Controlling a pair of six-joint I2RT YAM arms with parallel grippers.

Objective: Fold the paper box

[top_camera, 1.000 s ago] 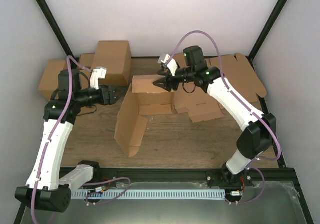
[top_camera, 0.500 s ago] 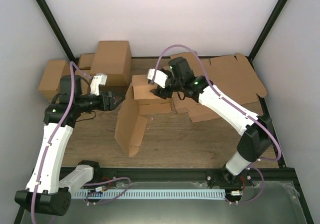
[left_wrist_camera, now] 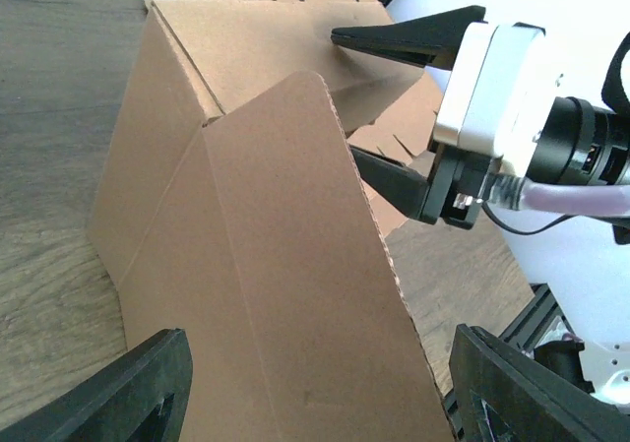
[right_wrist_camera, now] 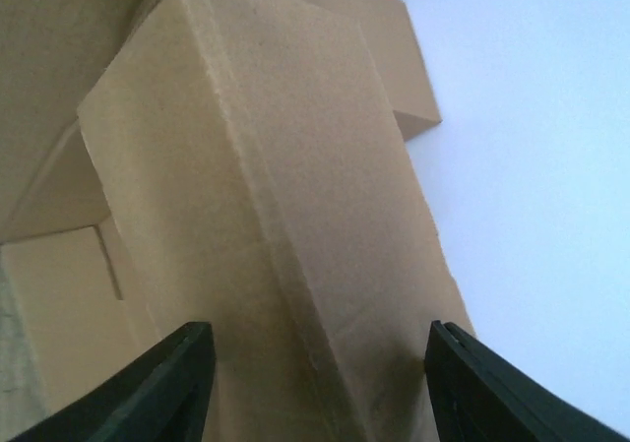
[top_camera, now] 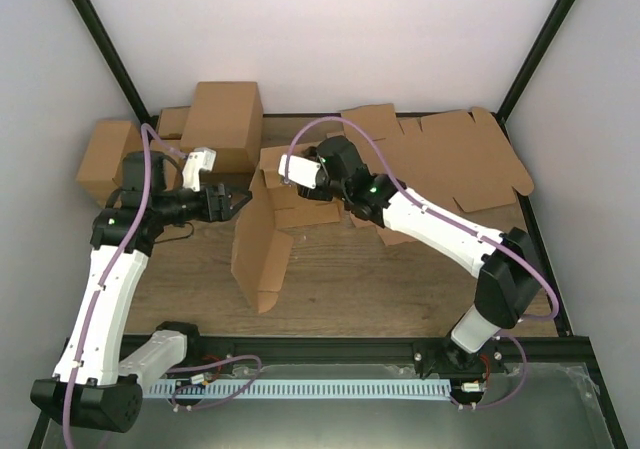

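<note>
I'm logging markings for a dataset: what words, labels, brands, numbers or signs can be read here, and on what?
None can be read.
The paper box is plain brown and unprinted in all three views.
The other cartons and the flat cardboard show no print.
The arms bear no legible marking, only a small green light.

The paper box [left_wrist_camera: 276,265] is plain brown, unprinted — its cut edges show corrugated ribbing. The tabletop [top_camera: 400,279] is grey-brown wood grain — the cable [left_wrist_camera: 571,198] pale purple.
</note>
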